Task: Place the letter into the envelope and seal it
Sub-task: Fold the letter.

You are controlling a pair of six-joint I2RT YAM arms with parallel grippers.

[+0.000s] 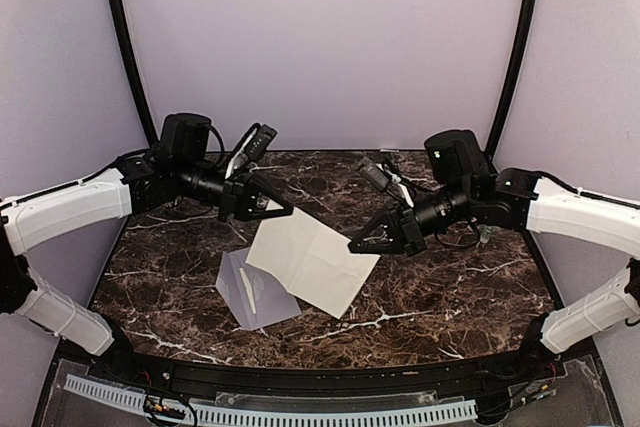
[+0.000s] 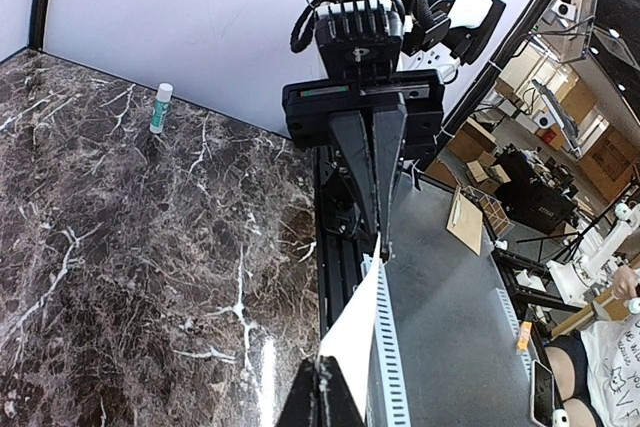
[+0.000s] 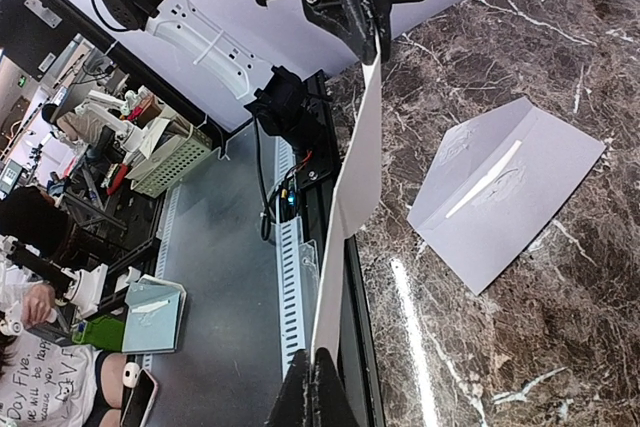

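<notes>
Our left gripper (image 1: 283,211) and right gripper (image 1: 360,243) clamp the letter (image 1: 312,259) by adjacent corners, aloft over the envelope (image 1: 248,299); if we pull apart unevenly, it may tear or slip.

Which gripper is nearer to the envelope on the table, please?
Left. The left gripper hangs beyond the far edge of the envelope; the right gripper sits farther off to its right, both pinching the letter.
</notes>
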